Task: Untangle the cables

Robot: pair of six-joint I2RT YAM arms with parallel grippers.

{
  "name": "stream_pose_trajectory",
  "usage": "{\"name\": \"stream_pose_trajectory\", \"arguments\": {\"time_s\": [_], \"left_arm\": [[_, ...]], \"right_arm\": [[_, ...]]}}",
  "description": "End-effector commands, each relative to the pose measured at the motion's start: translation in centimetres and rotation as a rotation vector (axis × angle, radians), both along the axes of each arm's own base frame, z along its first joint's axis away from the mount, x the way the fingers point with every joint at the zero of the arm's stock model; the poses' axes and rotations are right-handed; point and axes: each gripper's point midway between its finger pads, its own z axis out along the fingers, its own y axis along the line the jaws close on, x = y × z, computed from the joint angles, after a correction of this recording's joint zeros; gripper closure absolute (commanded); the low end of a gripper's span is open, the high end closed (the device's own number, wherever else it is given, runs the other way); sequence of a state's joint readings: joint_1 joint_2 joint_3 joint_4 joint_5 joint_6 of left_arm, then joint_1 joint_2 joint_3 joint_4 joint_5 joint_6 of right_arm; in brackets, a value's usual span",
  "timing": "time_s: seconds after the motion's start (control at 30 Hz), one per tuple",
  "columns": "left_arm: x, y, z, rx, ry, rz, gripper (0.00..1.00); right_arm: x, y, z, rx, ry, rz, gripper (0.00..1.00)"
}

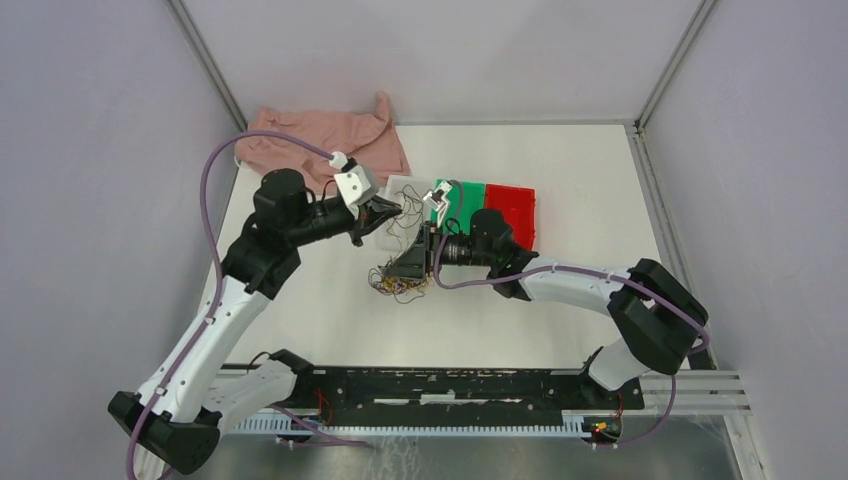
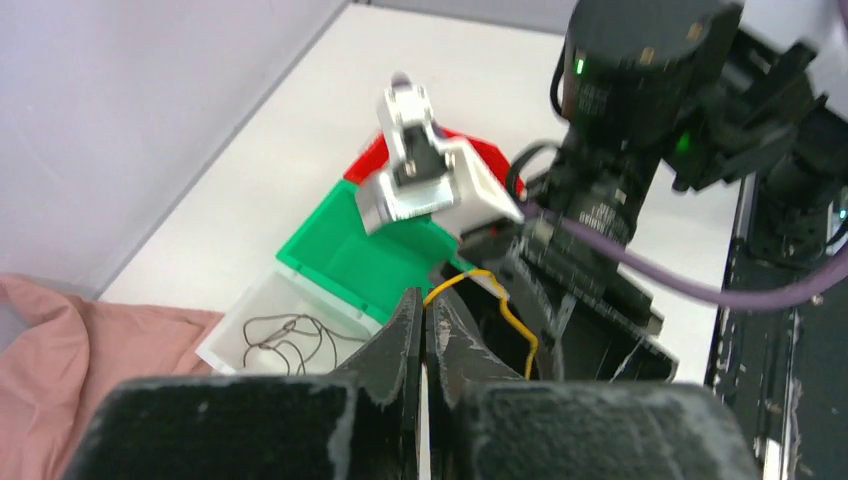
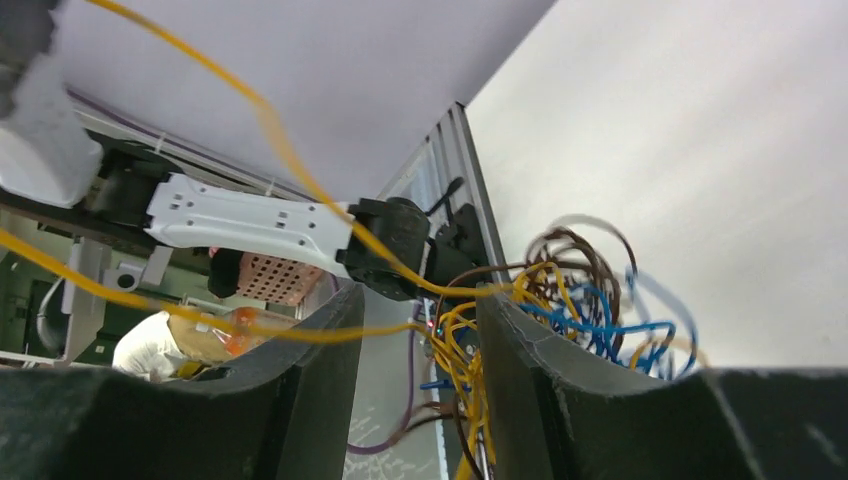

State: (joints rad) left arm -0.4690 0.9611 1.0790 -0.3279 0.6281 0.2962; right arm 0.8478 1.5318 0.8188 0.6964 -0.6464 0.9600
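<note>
A tangle of yellow, blue and brown cables (image 1: 398, 288) hangs from my right gripper in front of the bins; the right wrist view shows it close up (image 3: 575, 300). My left gripper (image 1: 392, 210) is above the white bin, shut on a yellow cable (image 2: 512, 318) at its tips (image 2: 425, 300). That cable runs slack to the tangle (image 3: 270, 130). My right gripper (image 1: 408, 266) holds the tangle, part shut, with yellow strands passing between its fingers (image 3: 420, 330). A dark brown cable (image 2: 290, 338) lies alone in the white bin.
A white bin (image 1: 400, 186), a green bin (image 1: 462, 198) and a red bin (image 1: 512, 212) stand in a row behind the tangle. A pink cloth (image 1: 320, 138) lies at the back left. Walls enclose the table on three sides.
</note>
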Motion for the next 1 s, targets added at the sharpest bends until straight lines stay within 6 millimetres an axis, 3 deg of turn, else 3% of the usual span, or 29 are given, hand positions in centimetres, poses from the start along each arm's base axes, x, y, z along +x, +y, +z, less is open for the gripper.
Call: {"name": "stream_pose_trajectory", "arguments": {"time_s": [0.0,0.67,0.97], "left_arm": [[0.0,-0.5,6.3,-0.143,-0.064,0.013,0.97],[-0.3,0.3,17.9,-0.238,-0.312,0.031,0.97],[-0.5,0.9,23.7,-0.273,-0.45,0.047,0.97]], "right_arm": [[0.4,-0.2,-1.8,-0.041,-0.033,-0.019,0.48],[2.6,-2.9,-13.7,-0.4,0.0,-0.182,0.49],[3.3,-4.4,-16.8,-0.531,-0.024,-0.241,0.48]]}}
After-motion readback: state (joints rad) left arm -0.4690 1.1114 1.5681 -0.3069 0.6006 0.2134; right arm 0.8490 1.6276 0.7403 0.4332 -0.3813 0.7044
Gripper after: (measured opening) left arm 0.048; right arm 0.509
